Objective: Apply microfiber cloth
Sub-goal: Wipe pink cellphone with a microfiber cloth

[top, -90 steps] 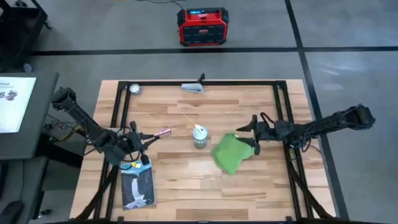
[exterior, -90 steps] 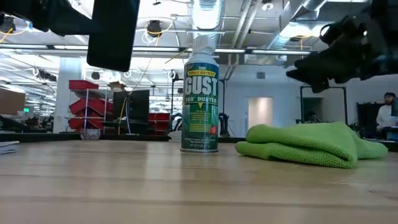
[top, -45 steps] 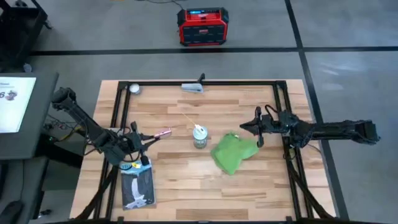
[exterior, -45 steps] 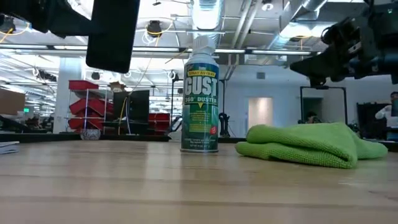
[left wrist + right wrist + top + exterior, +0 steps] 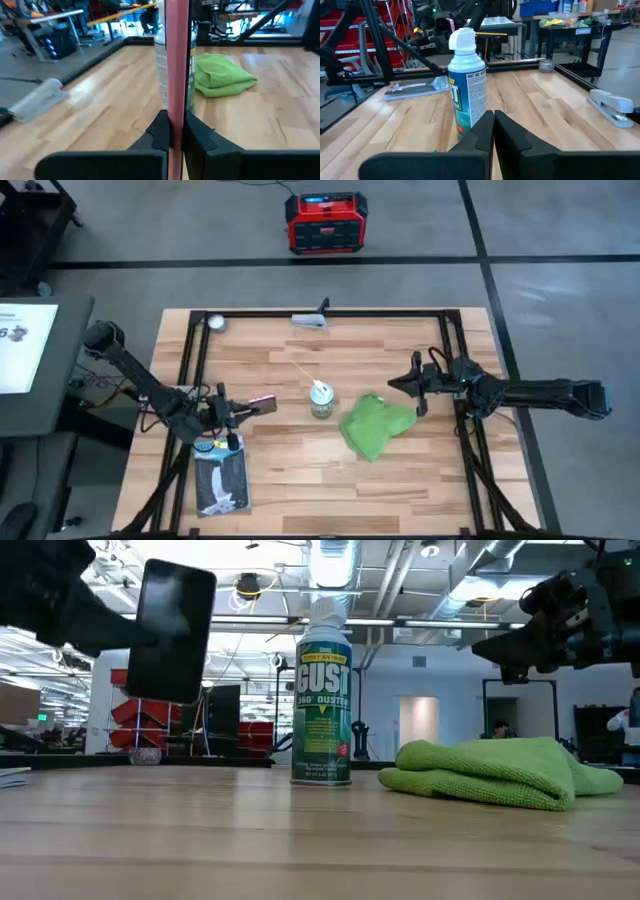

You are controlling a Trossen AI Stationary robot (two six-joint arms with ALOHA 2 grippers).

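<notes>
A spray can [image 5: 322,705] stands upright on the wooden table [image 5: 300,840], labelled as a duster. Just to its right lies the rumpled green cloth [image 5: 500,770], apart from the can. Above the cloth hangs the right gripper [image 5: 500,645], not touching it. At upper left a dark phone [image 5: 170,630] is held tilted in the air, apparently by the left arm.

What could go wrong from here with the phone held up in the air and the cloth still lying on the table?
The left gripper clamps the pink phone only by its thin edge above the table, so it might slip or twist. The duster can stands right beside the green microfiber cloth; the right gripper, shut and empty above the cloth's far edge, could knock the can over when reaching down.
</notes>
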